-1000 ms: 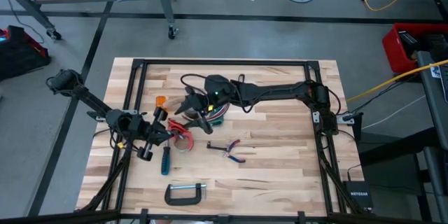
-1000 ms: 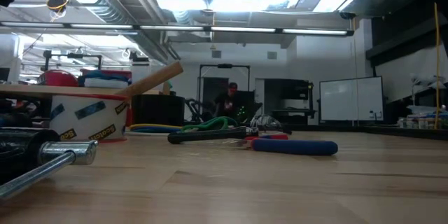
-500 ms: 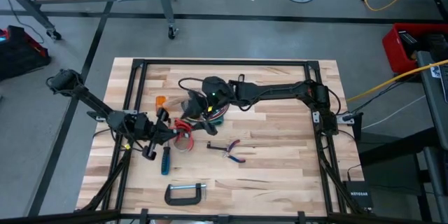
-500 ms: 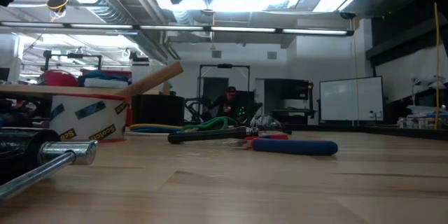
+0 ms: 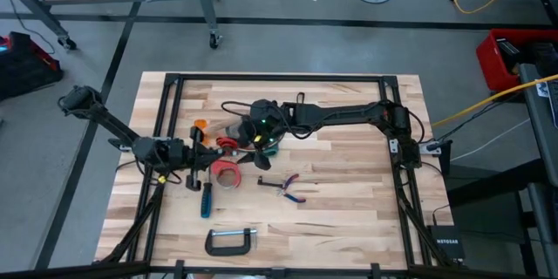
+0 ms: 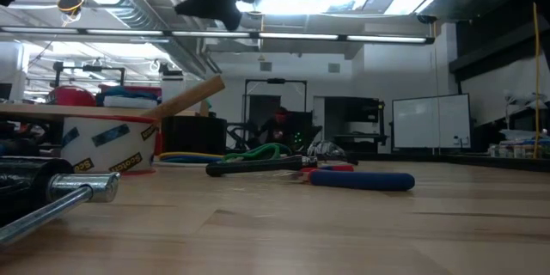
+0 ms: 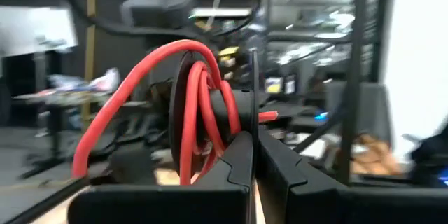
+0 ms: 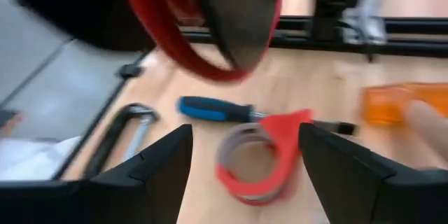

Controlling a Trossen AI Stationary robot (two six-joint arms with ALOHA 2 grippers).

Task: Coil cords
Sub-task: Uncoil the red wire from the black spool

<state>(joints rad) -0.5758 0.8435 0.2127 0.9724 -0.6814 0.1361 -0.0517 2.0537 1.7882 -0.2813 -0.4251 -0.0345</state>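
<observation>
A red cord (image 5: pixel 227 143) hangs in loops between my two grippers above the table's middle; in the left wrist view its loops (image 7: pixel 192 101) stand just past the fingers. My left gripper (image 5: pixel 212 152) is shut on it. My right gripper (image 5: pixel 248 145) is open beside the cord, on its right. In the right wrist view the wide-apart fingers (image 8: pixel 162 171) have nothing between them, and the red loop (image 8: pixel 168 31) is above them, close to the camera. A second, black cord I cannot make out for sure. My left gripper pinches the red cord's loops at their lower part (image 7: pixel 210 155) between its two shut fingers (image 7: pixel 234 164). The fingers lie about level and come from the table's left. Several strands arch up past the fingertips, clear of the table.
A grey tape roll with a red strip (image 5: pixel 228 174) lies under the cord, and a blue-handled screwdriver (image 5: pixel 207 199) lies beside it. Pliers (image 5: pixel 289 185) lie to the right, a C-clamp (image 5: pixel 231 241) lies near the front edge, an orange piece (image 5: pixel 200 126) lies left of the cord, and green cords (image 5: pixel 274 145) lie under the right gripper.
My left gripper has gone toward the table's far and right side, toward my right gripper, and has turned from slanting toward the near edge to about level. The red cord has gone with it. My right gripper has shifted a little toward the table's right and lower.
</observation>
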